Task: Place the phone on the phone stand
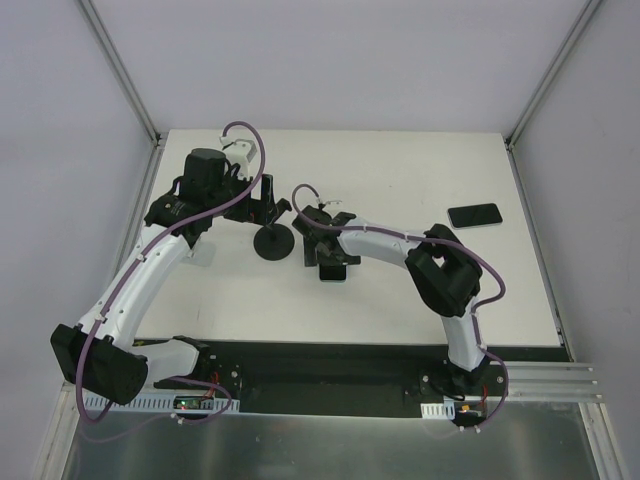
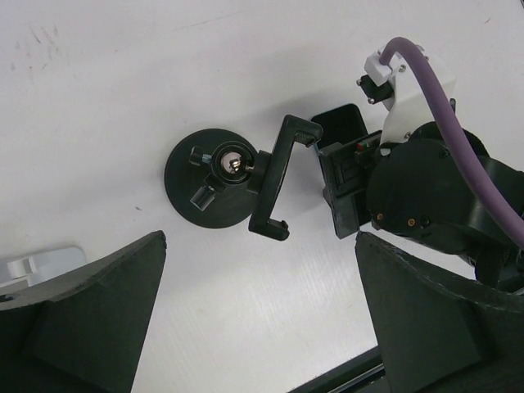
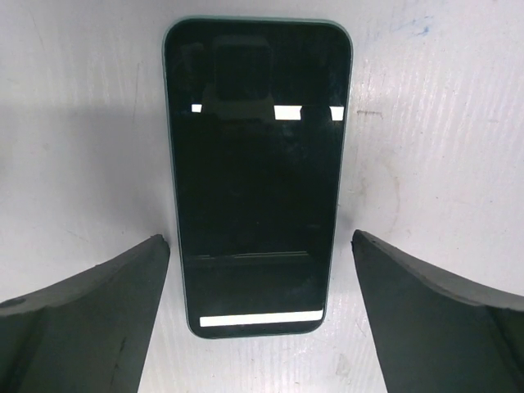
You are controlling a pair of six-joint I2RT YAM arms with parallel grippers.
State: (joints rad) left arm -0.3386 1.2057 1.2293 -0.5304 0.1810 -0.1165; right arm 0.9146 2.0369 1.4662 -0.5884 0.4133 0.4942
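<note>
The phone (image 3: 257, 172) lies flat on the white table, screen up, its near end between the fingers of my open right gripper (image 3: 259, 239), which touch nothing. From above, the right gripper (image 1: 322, 238) points down over the phone (image 1: 334, 273), which is mostly hidden beneath it. The phone stand (image 2: 209, 182) rests on its round base just left of there, its clamp cradle (image 2: 274, 176) empty and tilted off to the side. My left gripper (image 2: 260, 237) hangs open above the table, short of the stand and holding nothing. In the overhead view the left gripper (image 1: 262, 200) is close behind the stand (image 1: 273, 245).
A second dark phone-like slab (image 1: 475, 215) lies near the table's right edge. A small white part (image 1: 200, 255) sits by the left arm. The two grippers are close together around the stand, and the right wrist (image 2: 426, 188) fills the right of the left wrist view.
</note>
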